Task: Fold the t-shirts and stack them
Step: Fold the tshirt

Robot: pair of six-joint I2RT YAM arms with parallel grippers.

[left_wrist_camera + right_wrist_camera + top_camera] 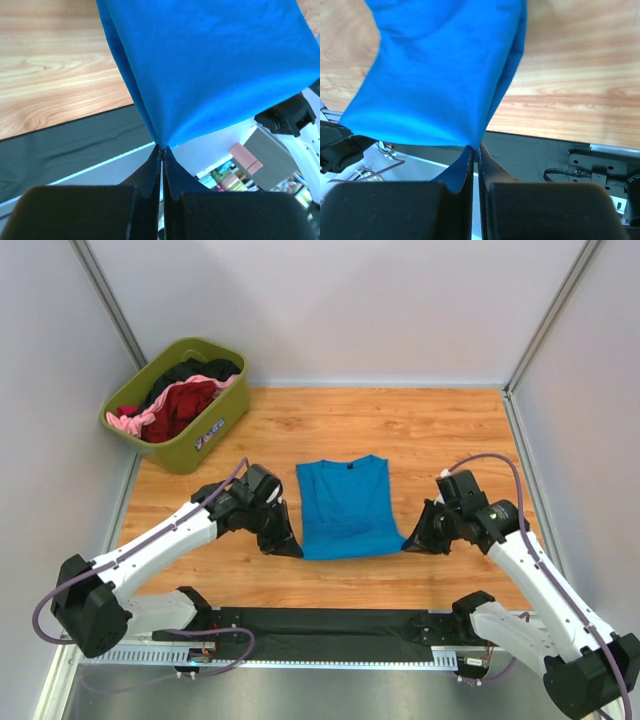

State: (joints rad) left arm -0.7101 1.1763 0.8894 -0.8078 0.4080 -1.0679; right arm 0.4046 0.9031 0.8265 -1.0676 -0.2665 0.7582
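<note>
Left pincer [162, 148]: closed tight on the near left corner of the blue t-shirt [345, 507]. Wrist view shows cloth fanning up from the pinch, more than one layer at the edge.

Right pincer [474, 148]: closed the same way on the near right corner, cloth bunched between the tips.

Shirt position: middle of the table [440, 430], collar at the far end, hem at the near end between my two arms. No sleeves stick out at the sides, so I judge the side folds are done and it is now a narrow panel. Far part lies flat. Near corners look raised off the wood.

Step in hand, as I read it: carry the hem far, over toward the collar, to halve the panel.

Left to do: that cross fold, then set it down as the base of the stack. No stack anywhere yet.

Olive tub [215, 430], far left corner, well apart from me: dark red shirt [185, 405], pink shirt [140, 423] and black shirt [195, 370] heaped inside, unfolded. Exact count unclear. Task is early, first shirt of several.
</note>
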